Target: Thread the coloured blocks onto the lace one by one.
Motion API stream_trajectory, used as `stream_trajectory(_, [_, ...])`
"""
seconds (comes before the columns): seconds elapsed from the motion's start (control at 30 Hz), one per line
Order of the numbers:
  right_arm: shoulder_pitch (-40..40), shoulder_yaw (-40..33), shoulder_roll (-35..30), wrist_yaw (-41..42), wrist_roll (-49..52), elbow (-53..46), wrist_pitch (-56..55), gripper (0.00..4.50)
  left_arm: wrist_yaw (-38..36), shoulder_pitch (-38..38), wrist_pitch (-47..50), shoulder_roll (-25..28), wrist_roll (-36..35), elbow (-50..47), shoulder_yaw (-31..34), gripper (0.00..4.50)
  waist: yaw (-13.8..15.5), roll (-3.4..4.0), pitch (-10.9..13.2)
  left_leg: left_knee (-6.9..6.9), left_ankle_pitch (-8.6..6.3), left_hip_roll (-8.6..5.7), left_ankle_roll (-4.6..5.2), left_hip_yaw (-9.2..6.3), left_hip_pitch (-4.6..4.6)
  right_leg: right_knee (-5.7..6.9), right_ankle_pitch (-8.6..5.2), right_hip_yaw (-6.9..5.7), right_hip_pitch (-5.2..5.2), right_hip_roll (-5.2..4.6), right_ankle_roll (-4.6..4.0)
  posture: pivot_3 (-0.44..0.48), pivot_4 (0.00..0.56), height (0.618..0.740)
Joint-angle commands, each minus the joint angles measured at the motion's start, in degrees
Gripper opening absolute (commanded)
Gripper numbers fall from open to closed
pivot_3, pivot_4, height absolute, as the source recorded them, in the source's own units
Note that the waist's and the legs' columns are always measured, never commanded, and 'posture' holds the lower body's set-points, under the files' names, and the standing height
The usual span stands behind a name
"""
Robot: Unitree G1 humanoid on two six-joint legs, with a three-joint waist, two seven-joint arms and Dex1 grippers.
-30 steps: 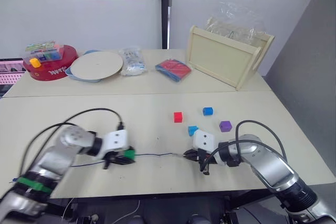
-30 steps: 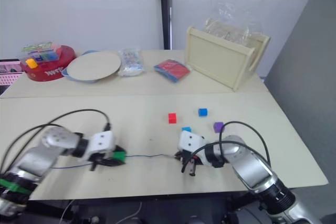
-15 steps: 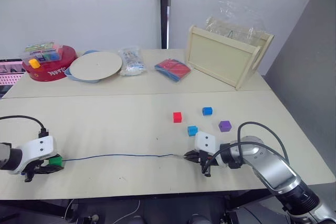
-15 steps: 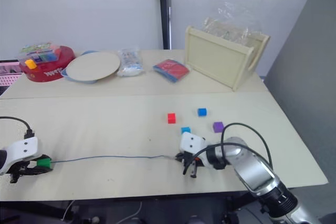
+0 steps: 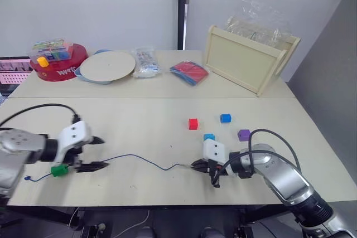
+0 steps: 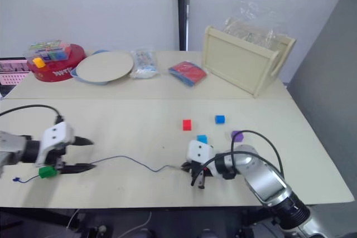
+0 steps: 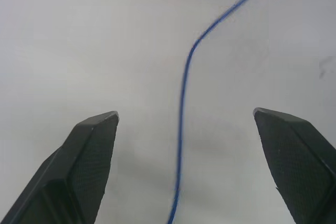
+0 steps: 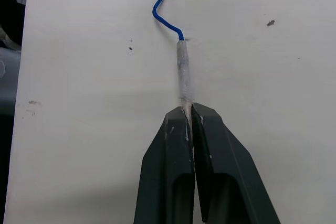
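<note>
The dark-blue lace [image 5: 131, 156] lies slack across the front of the table. A green block [image 5: 57, 170] sits threaded on it near its knotted left end. My left gripper [image 5: 93, 153] stands wide open just right of the green block, holding nothing, with the lace [image 7: 182, 103] running between its fingers [image 7: 89, 166]. My right gripper [image 8: 190, 109] is shut on the lace's pale stiff tip [image 8: 182, 72]. Loose on the table behind it lie a red block [image 5: 193, 124], a dark blue block [image 5: 225, 118], a light blue block [image 5: 209, 137] and a purple block [image 5: 243, 135].
Along the back stand a red round tub [image 5: 57, 62], a pale round plate [image 5: 107, 65], a clear plastic packet [image 5: 146, 62], a red and blue packet [image 5: 188, 73] and a wooden tray [image 5: 251, 59] with a plastic bag behind it.
My left gripper has opened and let go of the green block, which now lies on the table to the left of its fingers. The lace, taut before, has gone slack. The camera has shifted slightly.
</note>
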Motion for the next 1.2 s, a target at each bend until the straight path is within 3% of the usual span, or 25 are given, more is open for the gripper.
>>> stream_trajectory(0.03, [-1.7,0.3,1.3,-0.4,0.0,-1.1,0.3,0.0,3.2,-3.3,4.1,-6.5,-1.8,-8.6,-6.0,4.32,0.1,-0.03,0.0,0.05,0.0,-0.03,0.0,0.0,-0.01,0.0,0.0,0.0,0.02,-0.02,0.0,0.0,0.15,0.74])
stream_trajectory(0.23, [-2.1,1.2,2.3,-0.8,0.0,-1.8,1.1,0.0,6.2,-9.6,-3.2,-19.7,6.1,-1.9,-16.9,4.32,0.0,-0.07,0.0,0.18,0.01,-0.03,0.0,-0.04,-0.06,0.05,0.01,-0.01,0.01,0.01,-0.01,0.0,0.15,0.74])
stream_trajectory(0.5, [-1.6,0.9,2.3,-1.6,0.3,-3.4,2.8,0.0,4.1,-11.5,-7.1,-25.5,8.0,5.0,-20.5,4.32,0.0,-0.06,0.0,0.27,0.01,-0.05,0.0,-0.04,-0.09,0.05,0.01,0.0,0.02,0.0,-0.01,0.0,0.15,0.74])
stream_trajectory(0.93, [-1.3,0.7,1.7,-2.0,0.7,-4.1,4.0,0.0,3.1,-12.5,-6.1,-27.7,7.4,5.6,-19.7,0.16,0.0,-0.07,0.0,0.33,0.01,-0.09,-0.01,-0.06,-0.12,0.06,0.01,-0.01,0.02,-0.02,0.0,0.0,0.15,0.74])
stream_trajectory(1.2, [-0.9,0.8,1.1,-1.9,0.3,-3.5,3.9,0.0,2.7,-11.9,-4.9,-26.7,7.1,4.3,-18.8,0.07,0.0,-0.07,0.0,0.34,0.01,-0.09,-0.01,-0.07,-0.13,0.06,0.01,-0.01,0.03,-0.02,0.0,0.0,0.15,0.74])
